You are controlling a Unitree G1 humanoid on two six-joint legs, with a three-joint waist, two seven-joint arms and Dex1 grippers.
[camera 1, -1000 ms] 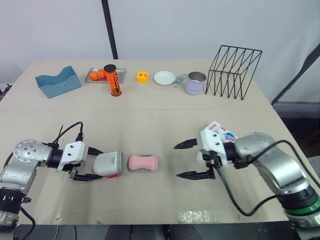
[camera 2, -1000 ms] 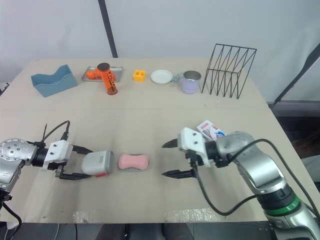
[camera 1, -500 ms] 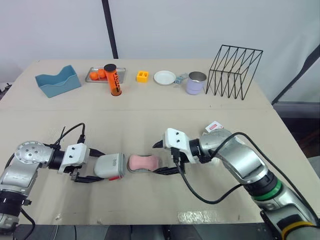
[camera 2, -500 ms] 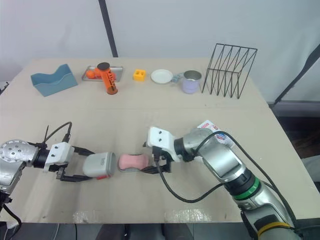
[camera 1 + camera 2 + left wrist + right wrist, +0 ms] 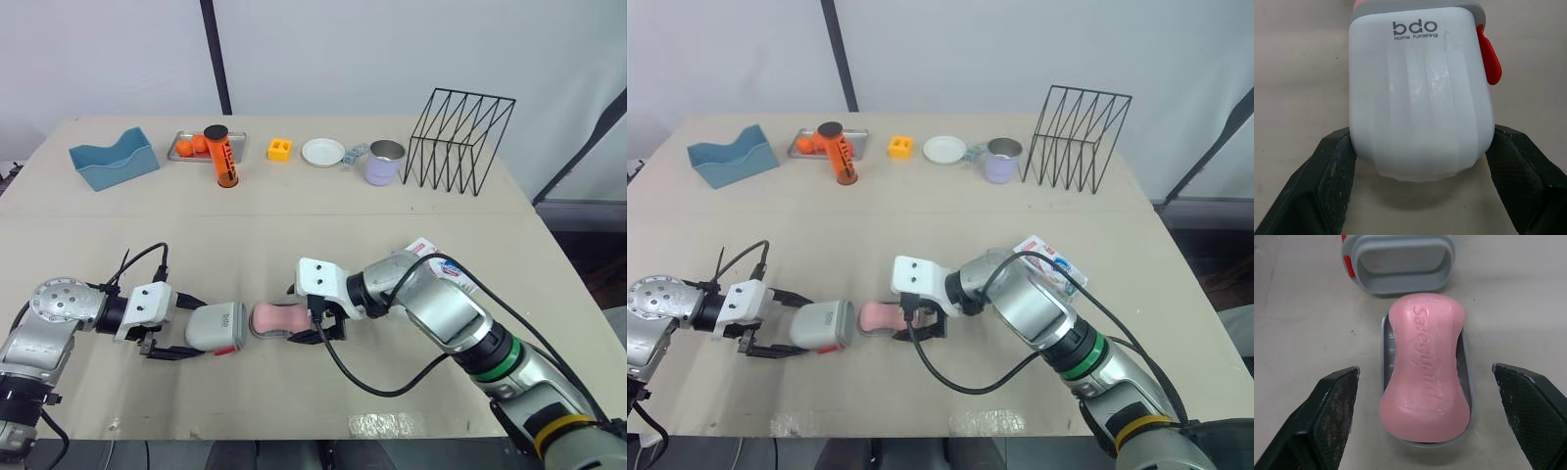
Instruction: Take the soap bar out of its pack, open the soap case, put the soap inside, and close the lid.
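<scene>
soap bar, between spread right gripper

Pink soap, white red-latched lid

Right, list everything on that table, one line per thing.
soap bar: one, pink, front centre, lying on the soap tray
soap tray: one, grey, under the soap bar
soap case: one, white with a red latch, on its side left of the soap bar
soap pack: one, white with red and blue, right side
holder: one, blue, back left
metal tray: one, silver, back, holding small orange pieces
bottle: one, orange with black cap, by the metal tray
block: one, yellow, back centre
plate: one, white, back centre
mug: one, lilac, beside the plate
wire rack: one, black, back right
table: one, beige
left gripper: clamped on the soap case
right gripper: open, fingers either side of the soap bar
</scene>
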